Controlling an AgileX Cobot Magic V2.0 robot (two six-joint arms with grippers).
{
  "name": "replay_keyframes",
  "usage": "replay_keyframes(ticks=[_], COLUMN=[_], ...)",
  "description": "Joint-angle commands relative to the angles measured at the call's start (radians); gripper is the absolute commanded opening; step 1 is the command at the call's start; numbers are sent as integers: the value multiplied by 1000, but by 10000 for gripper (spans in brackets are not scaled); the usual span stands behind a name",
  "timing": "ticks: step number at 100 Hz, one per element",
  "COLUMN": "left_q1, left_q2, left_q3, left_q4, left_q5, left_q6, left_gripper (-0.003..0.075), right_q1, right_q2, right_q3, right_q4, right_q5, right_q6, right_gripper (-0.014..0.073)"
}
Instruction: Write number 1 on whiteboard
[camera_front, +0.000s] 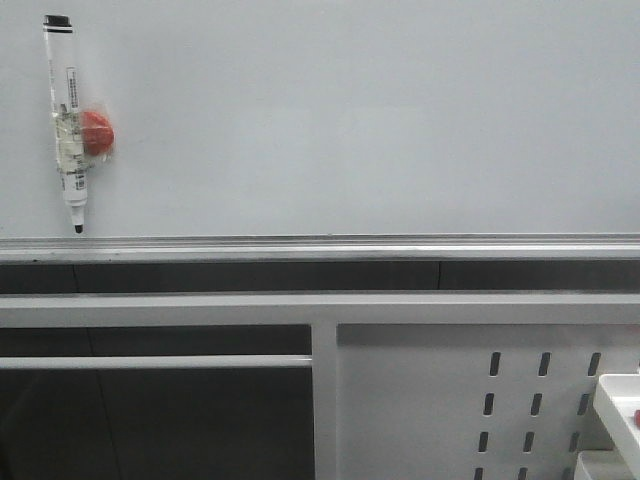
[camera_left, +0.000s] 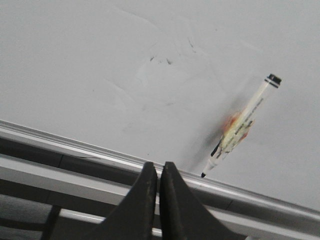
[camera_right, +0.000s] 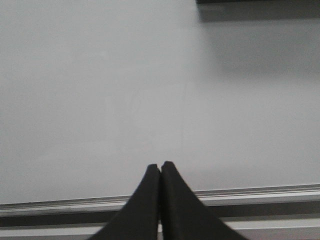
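Observation:
The whiteboard (camera_front: 350, 120) fills the upper part of the front view, with a silver rail (camera_front: 320, 246) along its lower edge. No number 1 shows on it; only faint smudges show in the left wrist view (camera_left: 160, 60). A white marker pen with a red blob (camera_front: 72, 120) sticks to the board at the far left, tip down; it also shows in the left wrist view (camera_left: 240, 125). My left gripper (camera_left: 155, 165) is shut and empty, below the rail and apart from the pen. My right gripper (camera_right: 160, 166) is shut and empty before the bare board (camera_right: 125, 90). Neither gripper shows in the front view.
Below the rail run grey frame bars (camera_front: 160, 308). A white perforated metal panel (camera_front: 450, 400) stands at the lower right, with a white box edge (camera_front: 620, 410) at the far right. A dark edge (camera_right: 257, 2) lies at the board's top in the right wrist view.

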Motion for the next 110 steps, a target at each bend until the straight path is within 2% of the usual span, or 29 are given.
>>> replay_keyframes(ticks=[1, 13, 29, 46, 60, 77, 89, 98, 110], left_q1=[1, 1, -3, -3, -3, -3, -25, -88, -185], left_q2=[-22, -22, -22, 2, 102, 325, 501, 595, 699], left_q3=[33, 33, 9, -98, -225, -374, -459, -496, -498], left_q4=[-135, -318, -315, -311, -289, -247, -239, -239, -239], left_q5=[-98, -100, -57, 53, 140, 219, 242, 235, 231], left_q6=[-11, -11, 8, 233, 417, 595, 688, 697, 732], left_gripper=[-20, -20, -20, -20, -20, -19, -13, 57, 231], right_q1=[-6, -6, -6, -6, -6, -6, -6, -6, -6], right_q2=[-23, -23, -23, -23, 3, 68, 116, 141, 150], right_q3=[13, 13, -5, -142, -271, -379, -406, -407, -407], right_q4=[1, 19, 230, 209, 177, 177, 177, 177, 177], right_q5=[-71, -89, -127, 58, 208, 281, 288, 299, 304], right_q6=[-4, -4, -2, -16, -142, -339, -347, -347, -347], right_gripper=[-50, -50, -50, -50, -50, -50, -50, -50, -50])
